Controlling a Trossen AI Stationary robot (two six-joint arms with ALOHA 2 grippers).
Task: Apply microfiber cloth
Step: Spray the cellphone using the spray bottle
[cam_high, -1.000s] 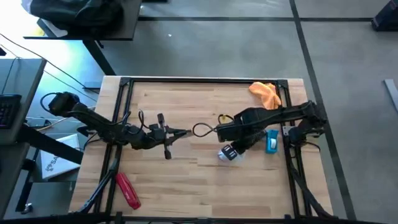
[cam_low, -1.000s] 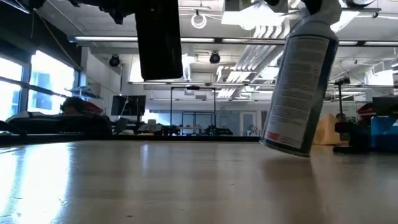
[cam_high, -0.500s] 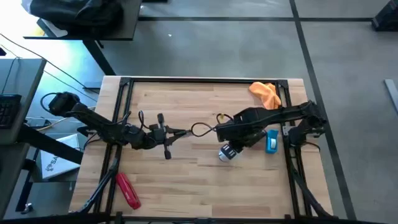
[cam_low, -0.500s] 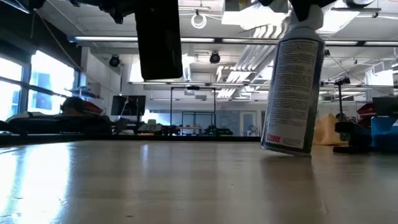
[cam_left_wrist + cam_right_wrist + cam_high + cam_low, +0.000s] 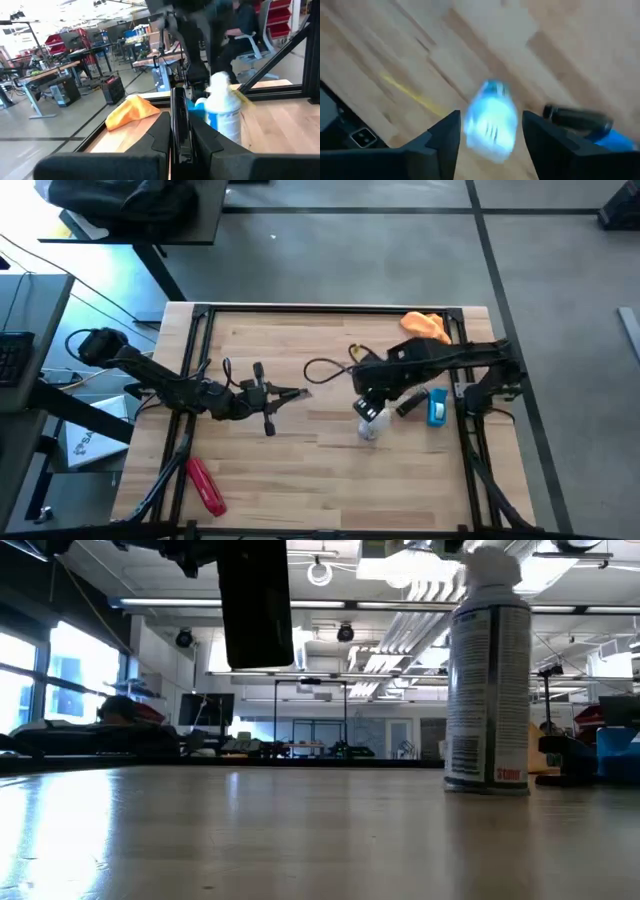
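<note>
The orange-yellow microfiber cloth point(image 5: 425, 326) lies crumpled at the table's far right, also showing in the left wrist view point(image 5: 132, 111); no gripper touches it. My left gripper point(image 5: 262, 393) is at mid-table, shut on a black phone point(image 5: 255, 605). A white spray bottle point(image 5: 372, 423) stands upright on its base point(image 5: 488, 785). My right gripper point(image 5: 491, 135) hovers open just above it, with a finger either side of the bottle's cap point(image 5: 490, 120). My left gripper pinches the phone's two flat faces point(image 5: 178, 125) between its two fingers, which reach in level from the table's left. The phone hangs upright and edge-on, its lower end point(image 5: 258, 660) clear of the table.
A red tool with a handle point(image 5: 207, 485) lies near the front left corner. A blue-and-black tool point(image 5: 432, 407) lies to the right of the bottle. A dark cable loop point(image 5: 322, 370) sits between the arms. Bare wood stretches along the table's near side.
My right gripper has brought the tilted, lifted spray bottle upright and set it on the table. It has then let go and risen off the cap. The left gripper and the phone have kept still.
</note>
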